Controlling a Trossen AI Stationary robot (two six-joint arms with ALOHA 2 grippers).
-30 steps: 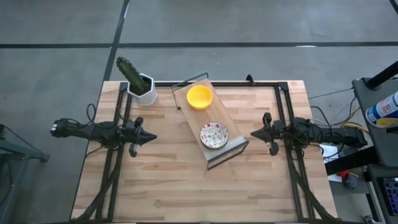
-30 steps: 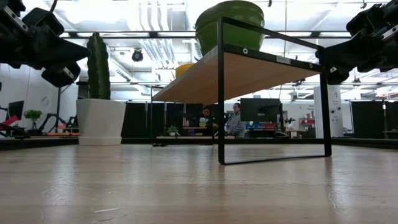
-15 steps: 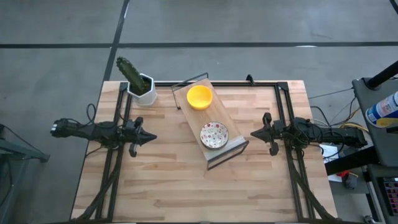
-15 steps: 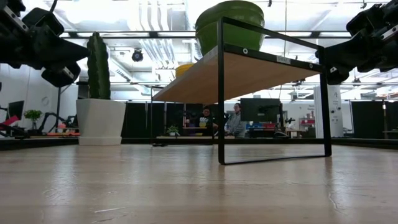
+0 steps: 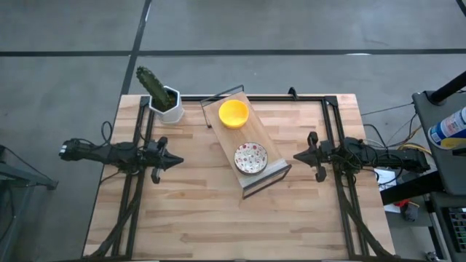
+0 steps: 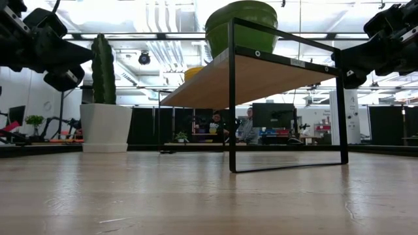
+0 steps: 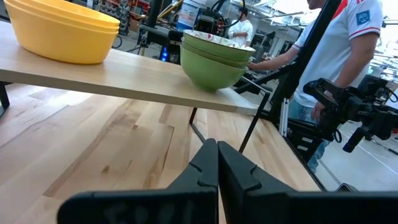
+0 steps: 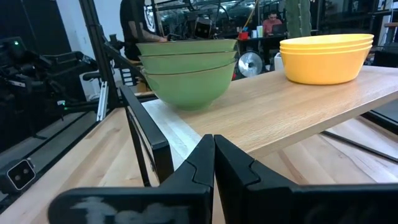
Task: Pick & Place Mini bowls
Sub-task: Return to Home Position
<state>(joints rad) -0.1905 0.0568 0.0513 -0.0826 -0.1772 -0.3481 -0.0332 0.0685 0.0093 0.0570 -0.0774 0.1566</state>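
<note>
Mini bowls (image 8: pixel 186 71) are pictured nested in two stacks on the shelf (image 5: pixel 240 137) at the middle of the surface (image 5: pixel 204 218): a yellow stack (image 5: pixel 234 113) at the shelf's back end and a green, speckled-inside stack (image 5: pixel 250 157) at its front end. They are judged light, stiff and smooth, best pinched at the top rim. Left tool (image 5: pixel 172 161) and right tool (image 5: pixel 298 156) are closed and empty, one off each long side of the shelf. The shelf's black frame (image 6: pixel 230 98) and a potted cactus (image 5: pixel 164 98) at the back left corner would crowd any approach.
</note>
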